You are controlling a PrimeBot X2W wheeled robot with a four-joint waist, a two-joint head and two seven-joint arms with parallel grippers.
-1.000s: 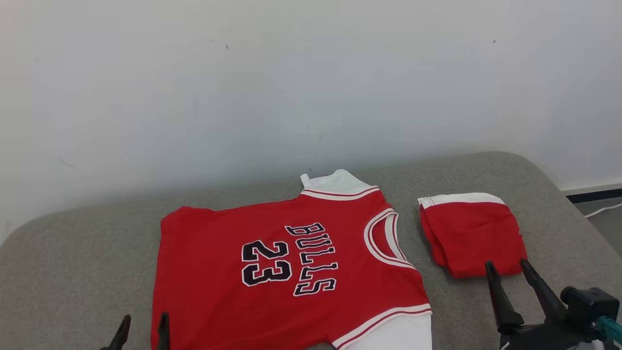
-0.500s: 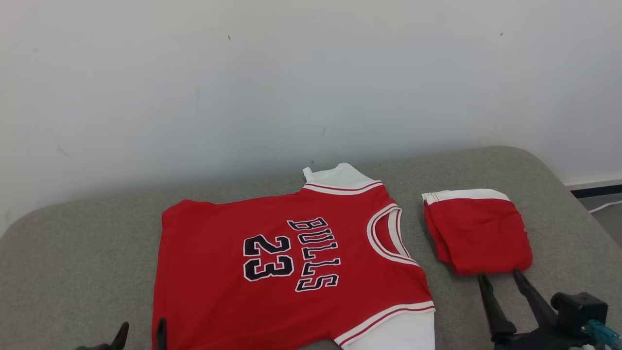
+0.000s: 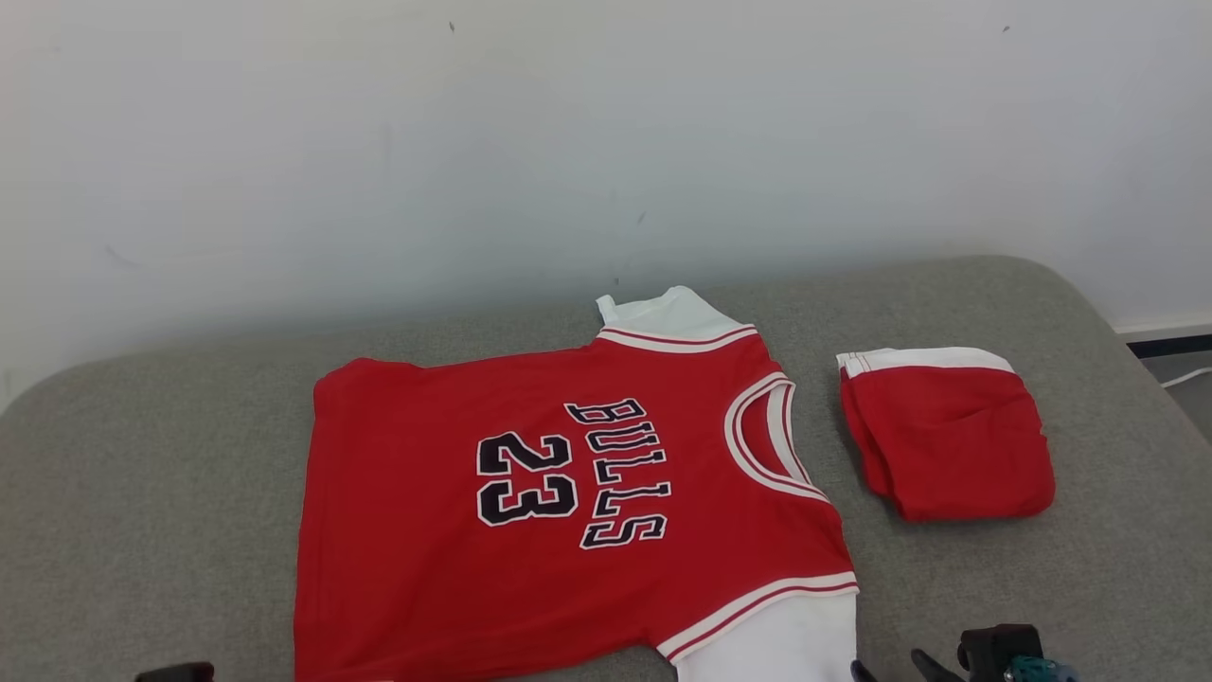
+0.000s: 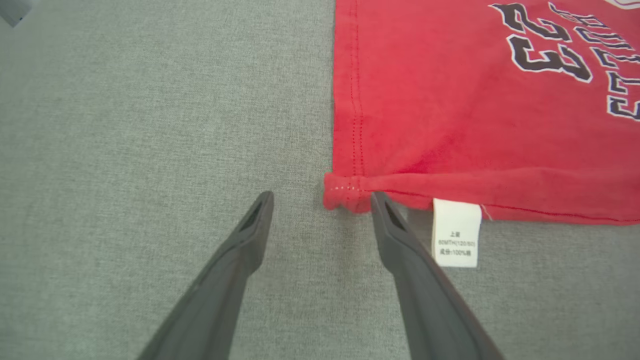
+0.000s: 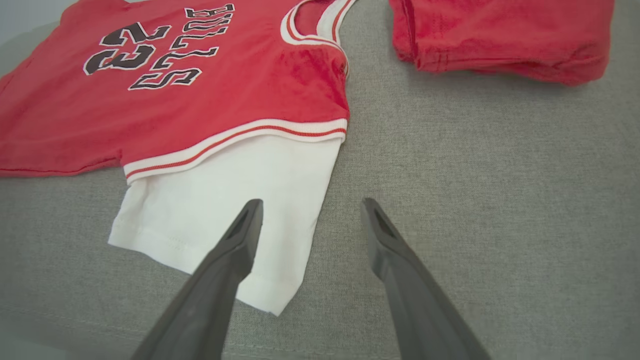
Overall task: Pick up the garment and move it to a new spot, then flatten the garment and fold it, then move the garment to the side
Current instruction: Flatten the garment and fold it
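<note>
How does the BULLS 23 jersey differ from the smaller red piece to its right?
The red printed jersey lies spread flat; the small red-and-white folded garment is a compact bundle. The jersey is much larger than the folded garment. The jersey has black lettering and white sleeves; the folded garment is plain with a white band. Both are red with white trim, lying apart.

Plain indoor workroom, seemingly a test room rather than a furnished home: a bare white wall [image 3: 379,142] with a few small marks stands behind a grey cloth-covered padded table [image 3: 142,493] with rounded corners, and at the far right a dark skirting strip [image 3: 1169,343] meets a grey floor [image 3: 1191,417].
</note>
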